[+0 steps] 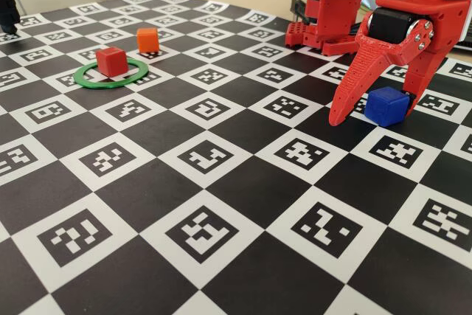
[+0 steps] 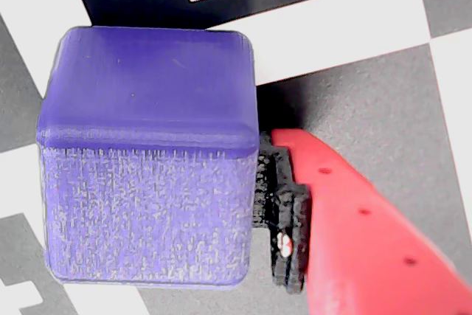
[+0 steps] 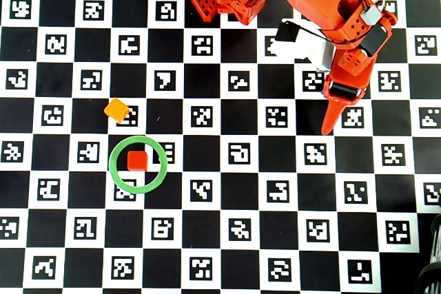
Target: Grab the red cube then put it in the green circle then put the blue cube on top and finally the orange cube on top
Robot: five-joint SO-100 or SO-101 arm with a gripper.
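The blue cube (image 1: 387, 106) sits flat on the checkered marker board (image 1: 221, 204), at the right of the fixed view, well apart from the green circle (image 1: 110, 74). Being a cube, it has no long axis; in the fixed view one vertical edge faces you. It lies between your gripper (image 1: 376, 112) fingers: the long red finger (image 1: 354, 86) stands at its left, the other behind its right side. You can't tell whether they press it. The red cube (image 3: 137, 161) rests inside the circle, the orange cube (image 3: 116, 109) just beyond it.
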